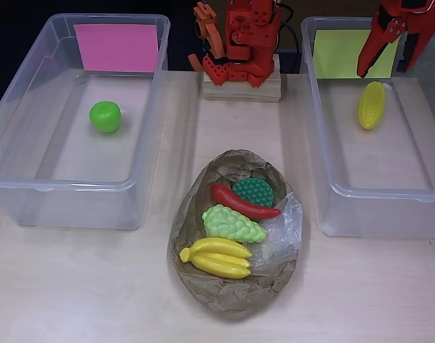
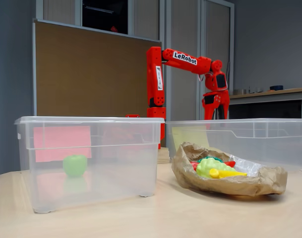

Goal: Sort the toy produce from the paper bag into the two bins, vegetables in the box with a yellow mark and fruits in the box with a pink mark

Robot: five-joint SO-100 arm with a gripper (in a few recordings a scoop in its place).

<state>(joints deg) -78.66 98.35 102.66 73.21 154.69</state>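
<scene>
- Overhead view: gripper (image 1: 380,71) hanging over the back of the yellow-marked bin (image 1: 417,196), fingers spread apart and holding nothing.
- Lying on that bin's floor just below the open fingers, clear of them: a yellow corn cob (image 1: 371,105), near the yellow label (image 1: 346,53).
- Judging by that: a drop-off step ending, one vegetable already delivered, the return to the bag already begun.
- Sitting in the pink-marked bin (image 1: 31,189), alone: a green apple (image 1: 105,116), in front of the pink label (image 1: 117,47).
- Waiting in the paper bag (image 1: 235,296) at table centre, well apart from the gripper: a red chili (image 1: 242,204), a dark green round piece (image 1: 254,190), a light green grape bunch (image 1: 233,224) and a banana bunch (image 1: 217,257).
- Calling next for: lifting clear of the bin wall, swinging left and forward over the bag, then closing on one piece without dragging crumpled paper or the clear plastic (image 1: 285,229) beside the grapes.
- Fixed view from the side: arm (image 2: 190,59) reaching right, gripper pointing down behind the far bin, bag contents heaped close together, so singling out one item probably needing care.
</scene>
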